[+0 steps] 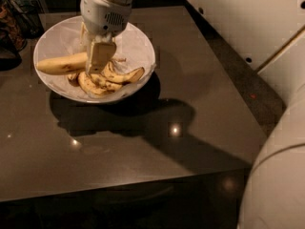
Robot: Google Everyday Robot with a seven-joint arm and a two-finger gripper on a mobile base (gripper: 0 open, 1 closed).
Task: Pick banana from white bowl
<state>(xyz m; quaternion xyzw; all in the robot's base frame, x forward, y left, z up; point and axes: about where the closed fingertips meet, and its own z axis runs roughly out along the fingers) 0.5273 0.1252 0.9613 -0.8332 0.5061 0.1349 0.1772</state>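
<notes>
The white bowl sits at the far left of the dark table, lined with crinkled white paper. My gripper reaches down into it from above and is shut on the right end of the long, plain yellow banana. The banana sticks out level to the left, lifted above the other fruit. A curved banana with brown streaks and short stubby pieces lie in the bowl below and to the right of the gripper.
The dark glossy table stretches toward me, its front edge low in the view. My white arm fills the upper right and right side. Dark cluttered objects stand at the far left beside the bowl.
</notes>
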